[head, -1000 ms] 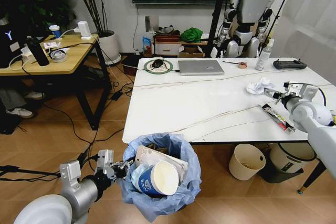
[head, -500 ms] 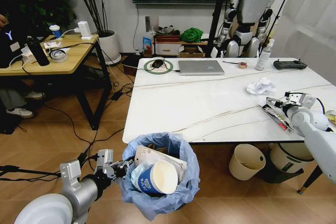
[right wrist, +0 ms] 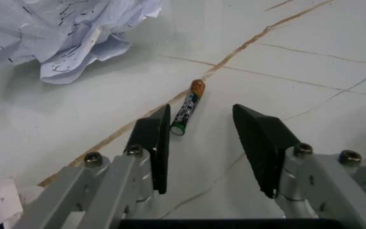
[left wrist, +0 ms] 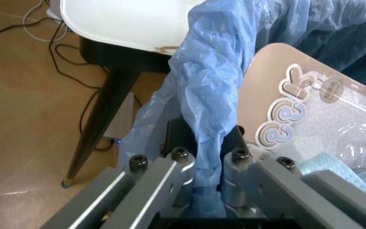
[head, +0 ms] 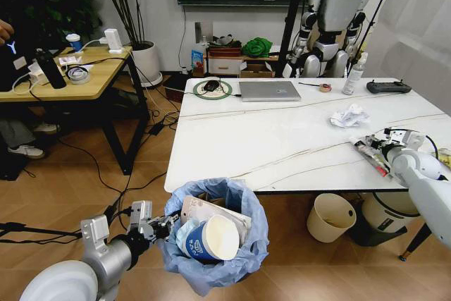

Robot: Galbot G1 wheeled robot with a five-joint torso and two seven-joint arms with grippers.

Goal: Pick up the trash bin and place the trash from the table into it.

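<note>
Bin: small round trash bin (head: 215, 244) lined with a crinkled light-blue plastic bag, standing on the wooden floor just in front of the bench's near edge, on the robot's left.
Bin contents: blue paper cup (head: 211, 239) lying on its side with its white mouth showing; flat clear package on tan card (left wrist: 297, 112) leaning behind the cup.
Left hand: left hand (left wrist: 203, 164) low beside the bin, fingers closed tight on the bunched blue bag at the rim.
Bench: large rectangular white marble-look bench (head: 282, 146) with thin brown veins and black legs.
Trash on bench: crumpled white paper wad (head: 350, 115) towards the right side; long flat printed wrapper (head: 371, 156) near the right front edge; small green-and-black battery with an orange end (right wrist: 188, 107) lying on a vein line.
Right hand: right hand (right wrist: 202, 143) over the right front part of the bench, close above the surface, fingers spread apart and gripping nothing; the battery lies between and just past the fingertips, the paper wad off to one side.
Other bench items: silver closed laptop (head: 269, 90) at the far edge; black remote (head: 388, 87) at the far right corner.
</note>
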